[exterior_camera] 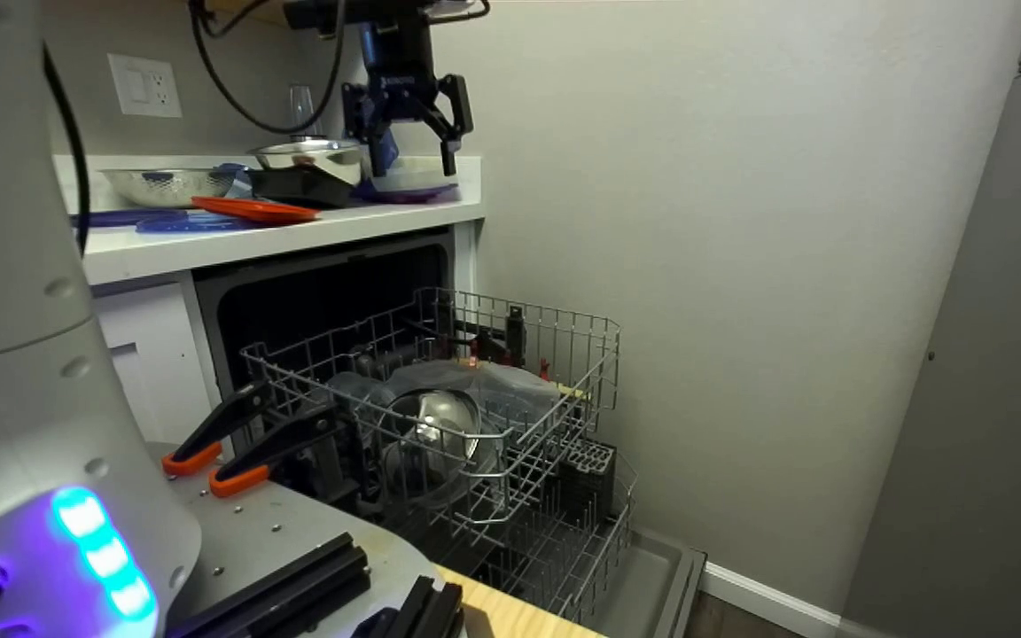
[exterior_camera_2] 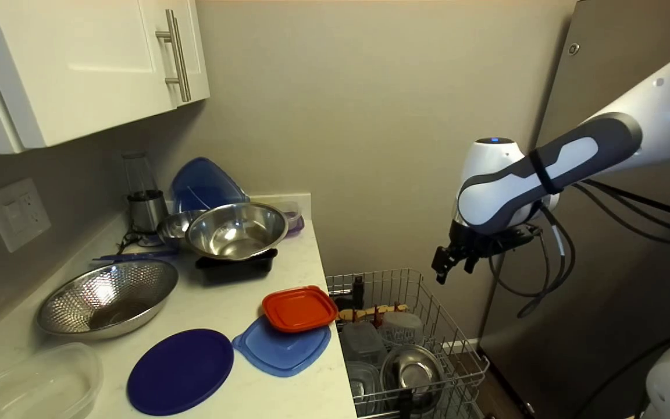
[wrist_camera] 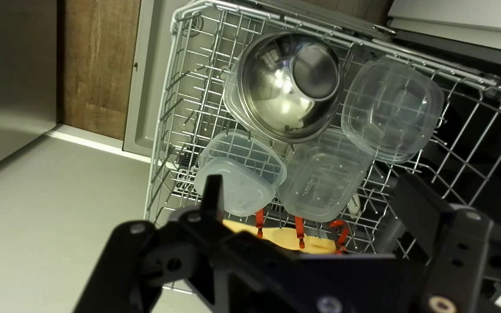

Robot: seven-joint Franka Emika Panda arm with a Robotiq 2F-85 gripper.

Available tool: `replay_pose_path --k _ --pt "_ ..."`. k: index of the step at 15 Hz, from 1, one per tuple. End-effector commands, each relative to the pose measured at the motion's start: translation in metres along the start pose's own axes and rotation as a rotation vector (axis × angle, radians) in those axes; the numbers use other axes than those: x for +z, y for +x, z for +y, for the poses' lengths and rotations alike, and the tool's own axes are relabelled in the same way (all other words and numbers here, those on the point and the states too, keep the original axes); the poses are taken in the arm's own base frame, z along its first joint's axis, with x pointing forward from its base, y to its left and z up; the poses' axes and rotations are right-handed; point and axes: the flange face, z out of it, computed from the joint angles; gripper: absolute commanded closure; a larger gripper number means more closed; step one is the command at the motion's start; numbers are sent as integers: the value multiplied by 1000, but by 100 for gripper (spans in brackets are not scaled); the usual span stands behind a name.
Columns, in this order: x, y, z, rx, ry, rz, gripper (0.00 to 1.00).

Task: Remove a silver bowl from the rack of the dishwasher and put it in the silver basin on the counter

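The black jaws stand apart above the grey wire rack (wrist_camera: 209, 78), where the shiny round steel bowl (wrist_camera: 283, 93) lies base-up, clear plastic containers (wrist_camera: 326, 178) close beside and partly under it.

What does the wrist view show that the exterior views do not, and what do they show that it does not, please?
Only the wrist view shows the silver bowl with no part of the rack across it, and a round ridged piece, which I cannot identify, near the rack's corner.

Only the exterior views show the silver basin, perforated colander, red-orange lid and wall plate.

All share the silver bowl among clear containers in the rack, the red clips and the open gripper.
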Motion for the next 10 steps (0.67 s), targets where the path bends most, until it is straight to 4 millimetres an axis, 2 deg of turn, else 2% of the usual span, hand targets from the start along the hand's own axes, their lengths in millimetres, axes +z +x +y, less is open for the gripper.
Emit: replay_pose_path --k 1,7,10 --pt "37 10 5 -9 28 22 0" --pt "97 20 24 7 128 56 0" --pt "113 27 26 -1 223 50 0"
